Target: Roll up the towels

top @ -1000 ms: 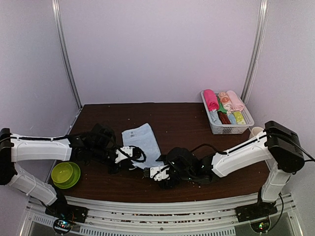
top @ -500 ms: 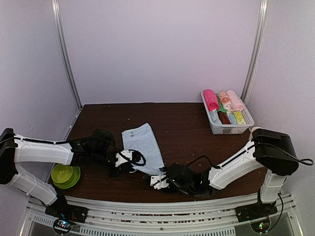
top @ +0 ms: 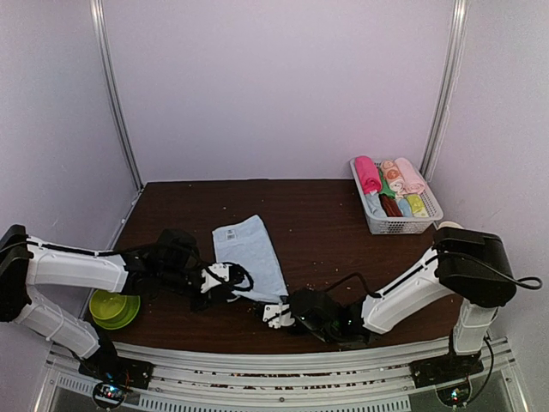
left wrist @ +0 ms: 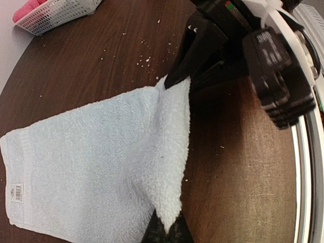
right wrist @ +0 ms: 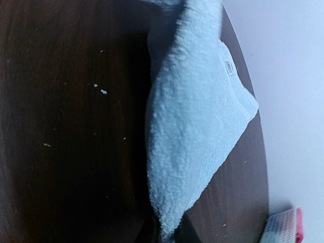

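The left claw (left wrist: 164,230) and right claw (right wrist: 167,233) were each pinched shut on a corner of the blue towel (top: 249,249), which stretched away past their tips. They had taken hold of it, ready for rolling

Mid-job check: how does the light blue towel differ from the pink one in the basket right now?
The light blue towel lies spread open on the table; the pink towel is a tight roll. The blue one has its near edge pinched up by the left pincer and right pincer; the pink one sits untouched in the white basket. Both are soft cloth towels.
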{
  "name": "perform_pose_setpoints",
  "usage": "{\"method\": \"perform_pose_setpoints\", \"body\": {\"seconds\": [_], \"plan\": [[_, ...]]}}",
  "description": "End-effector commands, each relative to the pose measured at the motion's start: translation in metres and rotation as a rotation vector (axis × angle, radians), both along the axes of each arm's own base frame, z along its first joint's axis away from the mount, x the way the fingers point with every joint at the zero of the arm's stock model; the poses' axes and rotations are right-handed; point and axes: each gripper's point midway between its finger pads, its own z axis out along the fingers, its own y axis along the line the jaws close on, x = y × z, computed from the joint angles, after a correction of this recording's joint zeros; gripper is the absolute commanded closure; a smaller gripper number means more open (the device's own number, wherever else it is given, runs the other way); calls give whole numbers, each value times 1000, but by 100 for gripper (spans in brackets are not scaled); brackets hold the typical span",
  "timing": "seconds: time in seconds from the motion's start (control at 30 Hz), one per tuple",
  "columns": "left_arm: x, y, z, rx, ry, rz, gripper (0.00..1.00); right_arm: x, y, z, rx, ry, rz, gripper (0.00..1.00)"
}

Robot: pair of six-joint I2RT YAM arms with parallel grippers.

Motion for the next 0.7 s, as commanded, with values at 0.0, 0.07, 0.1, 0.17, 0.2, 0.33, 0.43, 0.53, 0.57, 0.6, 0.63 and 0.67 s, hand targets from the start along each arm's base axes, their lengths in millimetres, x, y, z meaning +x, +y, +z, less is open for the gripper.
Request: {"method": "perform_pose_setpoints", "body": {"seconds": [0.0, 0.07, 0.1, 0.17, 0.2, 0.33, 0.43, 0.53, 0.57, 0.6, 0.63, 0.67], "plan": [[5, -3, 6, -46, -32, 12, 100, -6, 1, 0, -14, 12, 22, 100], [4, -2, 7, -55, -44, 5, 100, -10, 4, 0, -21, 36, 44, 100], [3, -1, 7, -60, -52, -1, 100, -12, 5, 0, -32, 53, 54, 100], [0, 0, 9, -73, -77, -16, 100, -13, 6, 1, -35, 77, 58, 100], [-3, 1, 11, -80, -89, -26, 100, -15, 7, 0, -43, 94, 68, 100], [-19, 3, 14, -103, -135, -106, 68, -24, 8, -4, -65, 194, 94, 100], [-31, 4, 16, -113, -184, -161, 46, -27, 9, -5, -71, 259, 101, 100], [-39, 7, 20, -126, -235, -201, 35, -28, 7, -5, -77, 312, 107, 100], [-41, 7, 23, -134, -252, -211, 34, -31, 7, -7, -86, 338, 117, 100], [-42, 8, 24, -136, -263, -217, 34, -31, 7, -7, -91, 357, 119, 100], [-42, 9, 26, -134, -274, -219, 34, -31, 7, -7, -97, 376, 122, 100], [-42, 10, 28, -133, -287, -219, 34, -32, 7, -9, -111, 400, 125, 100]]}}
